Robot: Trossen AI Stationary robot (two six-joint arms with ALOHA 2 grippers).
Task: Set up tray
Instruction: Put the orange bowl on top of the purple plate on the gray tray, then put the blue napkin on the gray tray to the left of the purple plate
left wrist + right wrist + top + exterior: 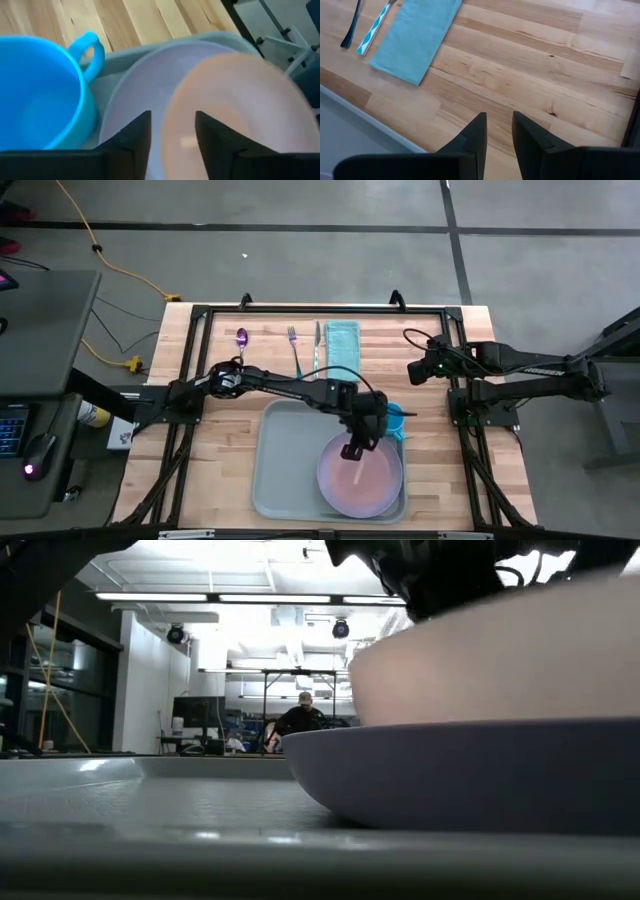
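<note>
On the near half of the wooden surface [200, 470] lies the tray [278, 470], already carrying a lavender plate [335, 492] with a smaller pink plate [362, 478] stacked inside it and a blue cup [397, 423] at its far right corner. The left gripper [354, 450] hovers over the pink plate with its fingers [134, 137] parted and nothing between them — apparently letting go after nesting the dish. The right gripper [414, 368] waits over bare wood beyond the tray, fingers a narrow gap apart, holding nothing. A purple spoon [241, 337], a fork [293, 345], a knife [317, 345] and a teal napkin [344, 343] lie in a row behind the tray — likely the next items.
</note>
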